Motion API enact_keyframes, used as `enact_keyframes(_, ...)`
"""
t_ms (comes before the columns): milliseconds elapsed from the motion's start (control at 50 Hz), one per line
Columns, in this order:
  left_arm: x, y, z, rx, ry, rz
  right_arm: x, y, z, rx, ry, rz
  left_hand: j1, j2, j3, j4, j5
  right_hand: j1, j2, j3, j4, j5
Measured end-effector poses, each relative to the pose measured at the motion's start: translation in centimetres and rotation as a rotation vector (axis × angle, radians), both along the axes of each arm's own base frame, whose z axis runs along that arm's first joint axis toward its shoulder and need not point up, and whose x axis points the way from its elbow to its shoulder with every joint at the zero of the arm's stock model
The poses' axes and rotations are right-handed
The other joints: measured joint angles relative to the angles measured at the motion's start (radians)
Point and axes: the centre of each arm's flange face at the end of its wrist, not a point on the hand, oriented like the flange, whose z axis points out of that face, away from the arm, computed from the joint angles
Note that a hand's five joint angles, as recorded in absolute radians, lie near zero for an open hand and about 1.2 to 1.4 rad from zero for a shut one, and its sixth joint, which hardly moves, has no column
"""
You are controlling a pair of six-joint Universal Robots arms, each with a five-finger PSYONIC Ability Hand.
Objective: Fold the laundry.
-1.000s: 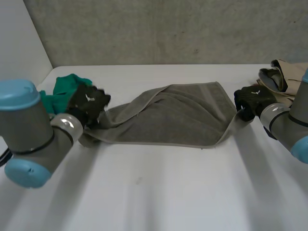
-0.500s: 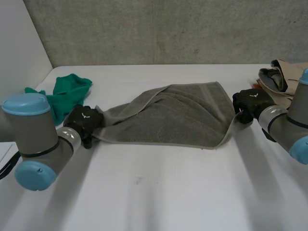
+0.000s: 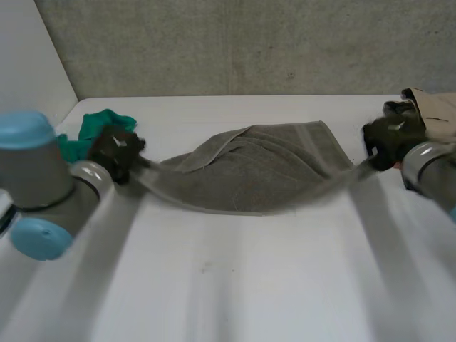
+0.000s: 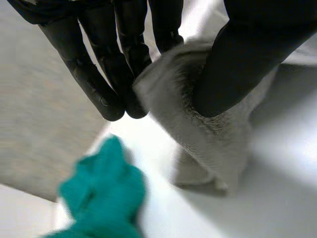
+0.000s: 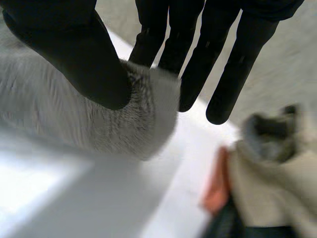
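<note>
1. Pinching the left end of the grey towel [image 4: 208, 134], the left hand [image 4: 124, 49] presses its thumb [image 4: 237, 59] down on the cloth against its nearly straight fingers [image 4: 91, 79].
2. Opposite, the right hand [image 5: 213, 49] clamps the towel's right end between its thumb and its straight fingers, which are spread apart.
3. Between the two hands the towel stretches left to right across the far half of the white table [image 3: 235, 285]. Both ends are drawn out taut, and the middle lies on the tabletop in loose folds.
4. On the table at the far left lies a bunched green cloth [image 3: 100, 127], just beyond the left hand.
5. At the far right edge sits a beige garment pile [image 3: 436, 107], close beside the right hand; the right wrist view shows a strip of orange against it.
6. Both arms enter from the near side, one left, one right.
</note>
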Motion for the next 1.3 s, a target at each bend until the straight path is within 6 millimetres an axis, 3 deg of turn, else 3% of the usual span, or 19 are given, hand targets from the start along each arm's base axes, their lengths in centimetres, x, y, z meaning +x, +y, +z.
enact_keyframes(40, 1.0, 0.6, 3.7, -0.043, 0.082, 0.030, -1.0, 0.2, 2.7, -0.061, 0.022, -0.019, 0.000, 0.000, 0.000, 0.000, 0.000, 0.000, 0.000, 0.000, 0.000, 0.000)
enact_keyframes(60, 1.2, 0.7, 4.6, -0.053, 0.102, 0.037, -1.1, 0.3, 3.1, -0.069, 0.025, -0.022, 0.000, 0.000, 0.000, 0.000, 0.000, 0.000, 0.000, 0.000, 0.000, 0.000)
enact_keyframes(100, 2.5, 1.7, 8.7, -0.104, 0.199, 0.061, -2.1, 0.8, 6.6, -0.153, 0.041, -0.039, 0.000, 0.001, 0.000, 0.000, 0.000, 0.000, 0.000, 0.001, 0.000, 0.000)
enact_keyframes(180, 4.2, 4.0, 14.8, -0.182, 0.340, 0.063, -3.3, 2.2, 12.5, -0.299, 0.042, -0.056, 0.000, 0.001, 0.000, 0.000, 0.000, 0.000, 0.000, 0.001, 0.000, 0.000)
enact_keyframes(260, 5.2, 5.7, 18.5, -0.210, 0.416, 0.041, -3.5, 3.5, 16.1, -0.380, 0.019, -0.050, 0.000, 0.001, 0.000, 0.000, 0.000, 0.000, 0.000, 0.001, 0.001, 0.010)
enact_keyframes(320, 5.6, 6.0, 19.7, -0.200, 0.438, 0.031, -3.4, 4.2, 17.8, -0.408, -0.008, -0.035, 0.000, 0.001, 0.000, 0.000, 0.000, 0.000, 0.000, 0.001, 0.000, 0.011)
enact_keyframes(440, 5.6, 4.1, 19.1, -0.141, 0.426, 0.050, -3.1, 3.9, 18.3, -0.400, -0.046, -0.009, 0.000, 0.001, 0.002, 0.000, 0.000, 0.000, 0.000, 0.001, 0.001, 0.011)
enact_keyframes(580, 4.3, -0.7, 14.4, -0.030, 0.346, 0.088, -2.3, 1.3, 14.9, -0.317, -0.048, 0.007, 0.000, 0.003, 0.003, 0.001, 0.000, 0.000, 0.000, 0.001, 0.001, 0.011)
enact_keyframes(620, 3.5, -3.0, 12.2, -0.001, 0.311, 0.091, -1.6, -0.6, 12.4, -0.292, -0.042, 0.005, 0.000, 0.003, 0.003, 0.001, 0.000, 0.000, 0.000, 0.001, 0.001, 0.011)
enact_keyframes(720, 2.1, -6.9, 11.0, -0.060, 0.312, 0.079, -0.2, -4.0, 10.6, -0.381, -0.050, -0.016, 0.000, 0.003, 0.003, 0.001, 0.000, 0.000, 0.000, 0.002, 0.001, 0.011)
enact_keyframes(780, 1.5, -9.1, 12.5, -0.167, 0.373, 0.074, 0.6, -5.9, 11.4, -0.518, -0.084, -0.049, 0.000, 0.003, 0.003, 0.001, 0.000, 0.000, 0.000, 0.003, 0.001, 0.011)
enact_keyframes(860, 1.7, -10.4, 18.0, -0.385, 0.555, 0.088, 0.6, -7.4, 15.0, -0.769, -0.199, -0.120, 0.000, 0.003, 0.003, 0.004, 0.000, 0.000, 0.000, 0.004, 0.001, 0.011)
enact_keyframes(980, 3.1, -9.1, 25.7, -0.667, 0.862, 0.071, -0.8, -7.0, 20.3, -1.079, -0.415, -0.167, 0.000, 0.004, 0.003, 0.004, 0.000, 0.000, 0.000, 0.004, 0.001, 0.011)
enact_keyframes(1040, 3.2, -8.7, 26.6, -0.712, 0.919, 0.042, -0.9, -6.4, 20.8, -1.116, -0.455, -0.146, 0.000, 0.004, 0.003, 0.004, 0.000, 0.000, 0.000, 0.004, 0.001, 0.011)
enact_keyframes(1100, 2.8, -8.9, 25.4, -0.687, 0.912, 0.027, -0.5, -6.2, 19.9, -1.078, -0.446, -0.113, 0.000, 0.004, 0.003, 0.004, 0.000, 0.000, 0.000, 0.004, 0.001, 0.011)
enact_keyframes(1160, 2.3, -9.3, 22.6, -0.613, 0.870, 0.027, 0.2, -6.2, 17.6, -0.971, -0.411, -0.070, 0.000, 0.004, 0.004, 0.004, 0.000, 0.000, 0.000, 0.004, 0.001, 0.016)
enact_keyframes(1240, 1.9, -10.0, 17.9, -0.490, 0.805, 0.056, 0.8, -6.3, 14.7, -0.837, -0.369, -0.039, 0.000, 0.004, 0.004, 0.004, 0.000, 0.000, 0.000, 0.004, 0.001, 0.016)
enact_keyframes(1260, 1.9, -10.2, 15.7, -0.436, 0.775, 0.072, 1.2, -6.4, 12.4, -0.739, -0.340, -0.023, 0.000, 0.004, 0.004, 0.004, 0.000, 0.000, 0.000, 0.004, 0.001, 0.016)
enact_keyframes(1300, 1.9, -10.4, 13.2, -0.376, 0.737, 0.096, 1.5, -6.4, 10.3, -0.651, -0.313, -0.016, 0.000, 0.004, 0.004, 0.004, 0.000, 0.000, 0.000, 0.004, 0.001, 0.016)
